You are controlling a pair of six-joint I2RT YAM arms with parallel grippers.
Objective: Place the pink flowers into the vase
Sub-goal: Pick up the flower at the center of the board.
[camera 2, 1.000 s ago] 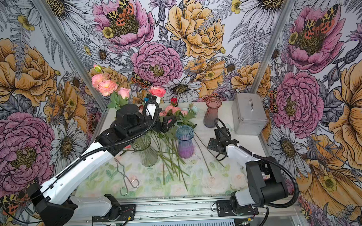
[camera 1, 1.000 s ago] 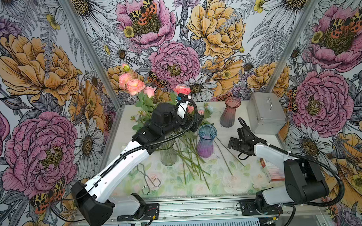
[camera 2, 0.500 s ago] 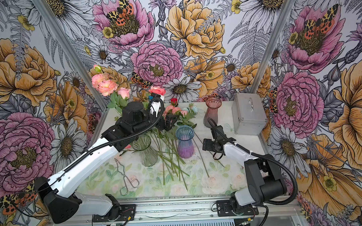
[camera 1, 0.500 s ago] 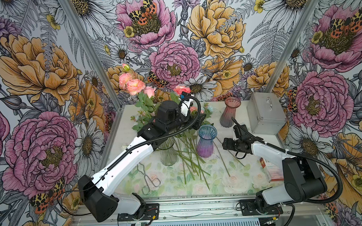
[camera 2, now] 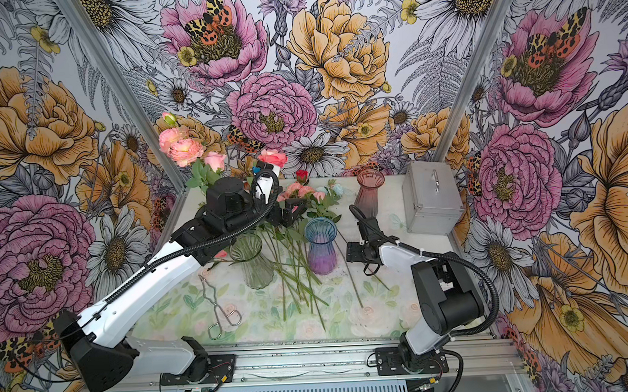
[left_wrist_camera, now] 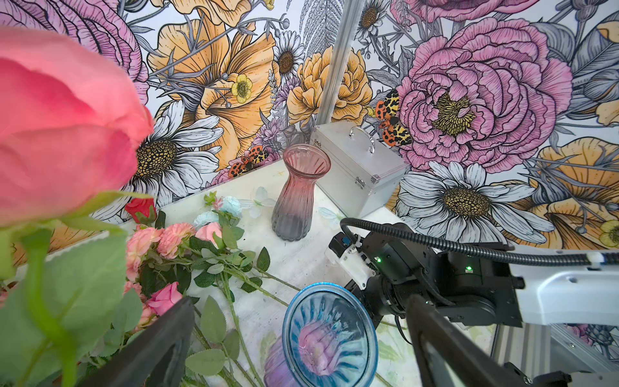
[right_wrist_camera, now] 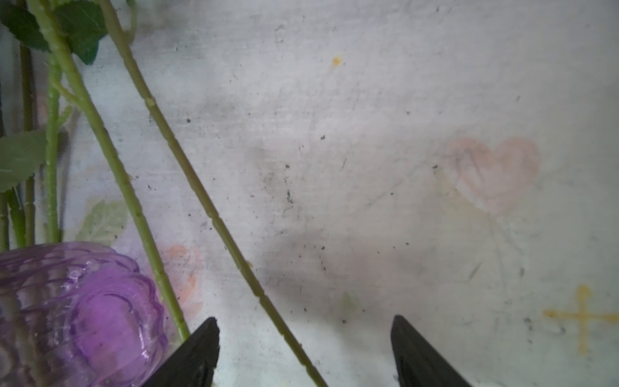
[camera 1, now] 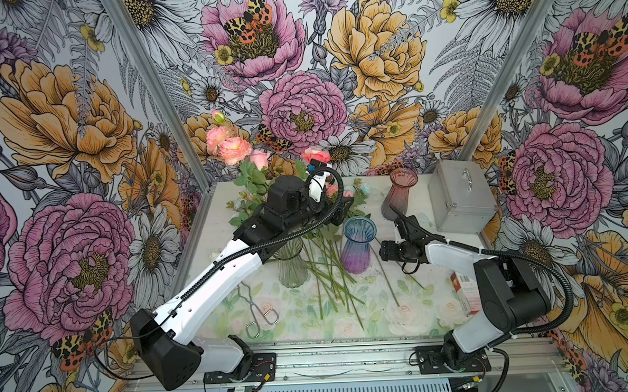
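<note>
Right gripper [right_wrist_camera: 304, 320] slid to the purple vase [right_wrist_camera: 83, 318], open, empty, astride a stem [right_wrist_camera: 201, 197]; pink flowers [camera 2: 303, 190] lie beyond.

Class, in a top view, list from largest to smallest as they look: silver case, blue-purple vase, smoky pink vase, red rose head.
1. silver case
2. blue-purple vase and smoky pink vase: look about alike, and the pink one stands farther back, so unranked
3. red rose head

A silver case [camera 1: 461, 199] (handle up) stands by the far wall, and metal tongs [camera 1: 251, 303] lie near the front.
</note>
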